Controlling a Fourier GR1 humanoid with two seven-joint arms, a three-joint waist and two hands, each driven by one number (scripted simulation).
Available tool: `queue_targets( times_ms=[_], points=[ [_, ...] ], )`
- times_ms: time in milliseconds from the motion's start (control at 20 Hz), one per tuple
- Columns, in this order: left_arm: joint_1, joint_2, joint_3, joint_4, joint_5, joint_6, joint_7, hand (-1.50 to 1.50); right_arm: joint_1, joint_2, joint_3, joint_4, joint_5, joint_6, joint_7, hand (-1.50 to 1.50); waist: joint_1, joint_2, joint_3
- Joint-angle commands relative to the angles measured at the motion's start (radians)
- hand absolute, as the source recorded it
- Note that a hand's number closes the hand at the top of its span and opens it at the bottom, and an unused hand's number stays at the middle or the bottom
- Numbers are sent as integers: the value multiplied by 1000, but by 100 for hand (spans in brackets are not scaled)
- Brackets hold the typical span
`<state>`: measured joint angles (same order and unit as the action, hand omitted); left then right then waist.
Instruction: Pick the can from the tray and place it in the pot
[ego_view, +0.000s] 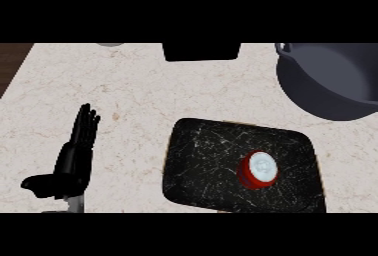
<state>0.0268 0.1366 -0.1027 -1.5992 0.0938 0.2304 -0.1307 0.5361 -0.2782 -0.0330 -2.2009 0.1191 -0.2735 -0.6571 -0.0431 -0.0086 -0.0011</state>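
The red can (258, 170) stands upright just right of the centre of the black tray (199, 165), the pot (325, 85) at the worktop's far right corner, the left hand (74, 155) resting with fingers straight.

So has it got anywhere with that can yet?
Nothing looks done yet: the can stands on the dark tray. Nothing is in hand; the left hand is open at the left, holding nothing. Left: lifting the can into the pot at the upper right.

Only the left hand (74, 160) shows, down in the lower left of the frame. Fingers straight and pointing up, thumb sticking out sideways.
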Motion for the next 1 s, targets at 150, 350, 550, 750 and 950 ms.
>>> queue_targets(
  times_ms=[150, 350, 550, 750, 950],
  points=[
    [5, -13, -16, -2, -7, -4, -9, 0, 281, -123, 19, -127, 295, 48, 181, -150, 19, 9, -4],
    [-7, -14, -38, -5, -33, -3, -11, 0, 311, -134, 92, -181, 518, 78, 384, -150, 45, 14, -3],
    [-31, -20, -38, -9, -21, -10, 23, 0, 236, -128, 200, -241, 639, 134, 621, -150, 60, 16, -3],
    [-4, -22, -16, 16, -19, -13, -22, 0, 139, -80, 341, -173, 740, 142, 741, -150, 55, 11, -1],
    [-55, -15, -8, 35, -21, -28, -15, 0, -7, -61, 404, -78, 834, 194, 862, -150, 54, 12, -1]
  ],
)
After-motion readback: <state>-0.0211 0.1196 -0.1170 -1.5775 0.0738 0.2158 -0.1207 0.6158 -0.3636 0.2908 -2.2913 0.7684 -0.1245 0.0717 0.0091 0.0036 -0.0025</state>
